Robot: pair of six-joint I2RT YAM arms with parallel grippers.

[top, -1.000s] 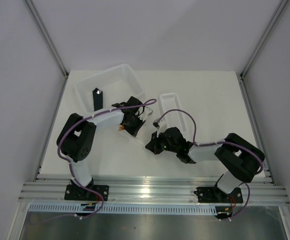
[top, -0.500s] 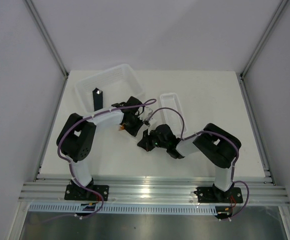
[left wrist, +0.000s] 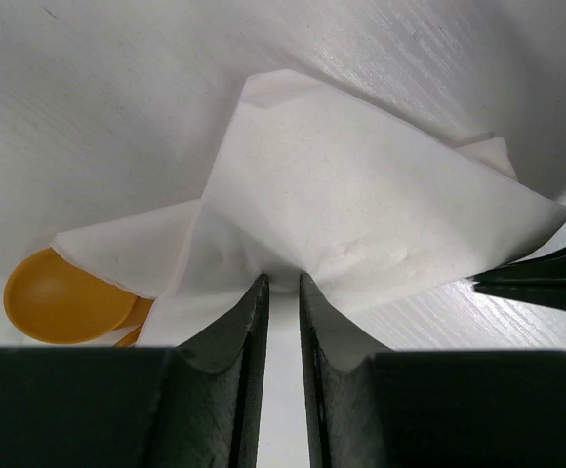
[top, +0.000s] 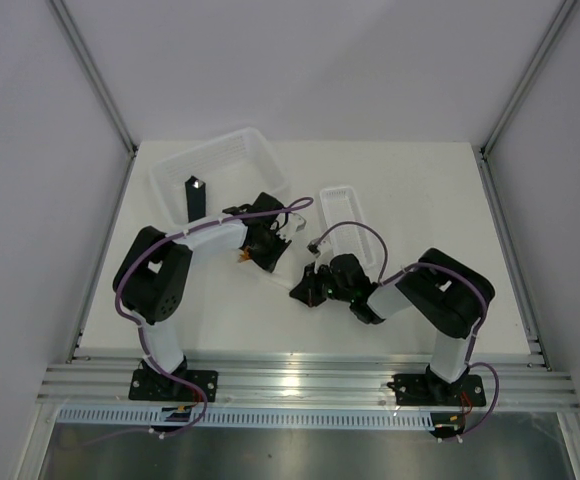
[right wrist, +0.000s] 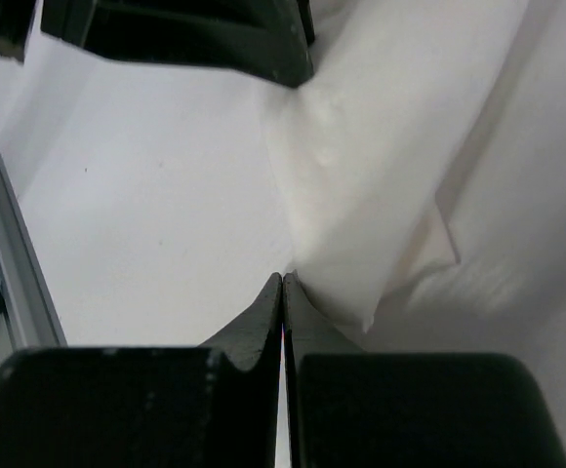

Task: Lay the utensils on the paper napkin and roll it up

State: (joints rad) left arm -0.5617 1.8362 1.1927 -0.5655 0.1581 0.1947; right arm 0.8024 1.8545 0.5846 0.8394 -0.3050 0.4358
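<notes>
Pinching a fold of the paper napkin (left wrist: 361,205), the left gripper (left wrist: 281,283) has its jaws nearly together, with only a narrow slit between them, and the paper puckers where the tips bite in. The napkin lies crumpled and folded over itself near the middle of the bench (top: 420,180). The round bowl of the orange spoon (left wrist: 59,297) sticks out from under its left flap, with a sliver of a second orange piece beneath it; which utensil that is cannot be told. The right gripper (right wrist: 282,278) has its jaws pressed together with nothing between them, tips low at the napkin's near edge. A white slotted basket (top: 255,150) sits at the far left corner with a black block (top: 192,200) upright inside. A narrow ribbed tray (top: 342,195) lies right of centre.
</notes>
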